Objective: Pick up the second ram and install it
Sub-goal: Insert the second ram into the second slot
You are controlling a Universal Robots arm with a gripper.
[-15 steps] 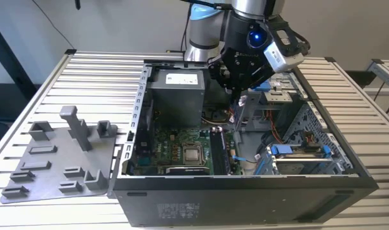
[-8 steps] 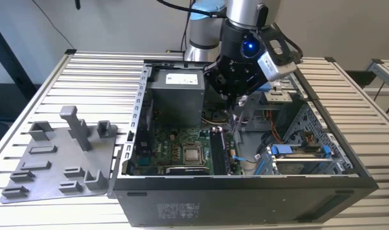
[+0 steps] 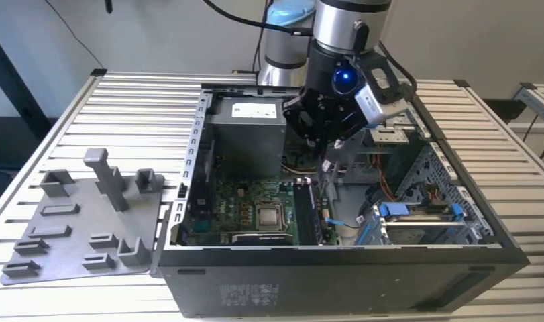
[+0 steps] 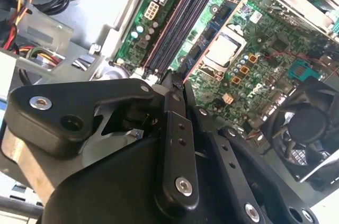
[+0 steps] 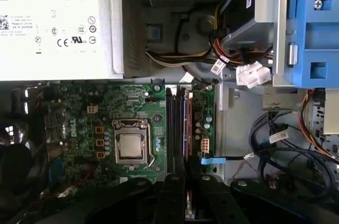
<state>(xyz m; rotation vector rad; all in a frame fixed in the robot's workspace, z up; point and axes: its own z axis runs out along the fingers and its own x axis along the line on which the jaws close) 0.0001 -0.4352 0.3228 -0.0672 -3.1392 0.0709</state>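
My gripper (image 3: pixel 328 143) hangs about level with the rim of the open computer case (image 3: pixel 513 251), straight above the memory slots (image 3: pixel 306 208). Its black fingers (image 4: pixel 170 83) are drawn together, and a blue memory board sticks out past them in the second wrist view. In the first wrist view the gripper (image 5: pixel 189 179) lines up with the memory slots (image 5: pixel 177 128) beside the processor (image 5: pixel 131 146). Long dark strips stand in the memory slots (image 4: pixel 180 23).
The grey holder tray (image 3: pixel 84 221) lies on the slatted table at the exterior view's left with bare posts. The grey power-supply box (image 3: pixel 245 134) stands behind the slots. A blue drive bracket (image 3: pixel 415 211) and loose cables (image 5: pixel 286 144) crowd the case's other side. A fan (image 4: pixel 307 123) sits beyond the processor.
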